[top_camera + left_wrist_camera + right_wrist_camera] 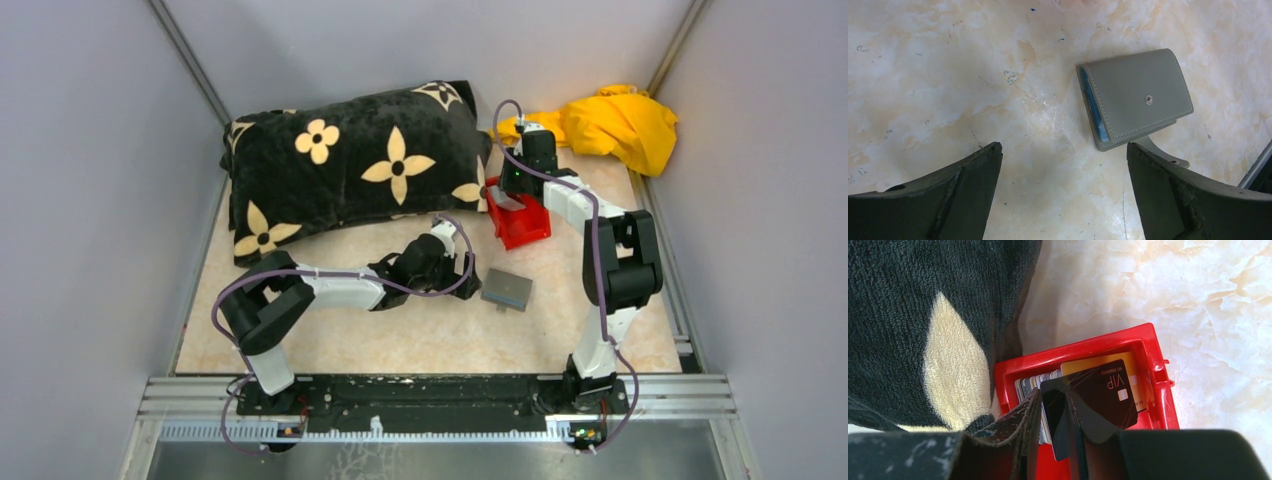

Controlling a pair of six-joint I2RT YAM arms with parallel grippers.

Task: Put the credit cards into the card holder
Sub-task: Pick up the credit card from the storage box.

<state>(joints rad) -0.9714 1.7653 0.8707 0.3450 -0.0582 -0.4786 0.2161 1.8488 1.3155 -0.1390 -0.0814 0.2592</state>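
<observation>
A black cushion (355, 170) with cream flowers is laid across the upper left of the marbled table (420, 335). A red bin (525, 228) is set beside its right end; what seems a yellow cloth (615, 125) is bunched upper right.

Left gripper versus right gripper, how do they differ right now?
The left gripper is wide open and empty; the right gripper is slightly open, closing over a black card. Left gripper hangs by the card holder, right gripper reaches into the red bin. Both look dark.
</observation>
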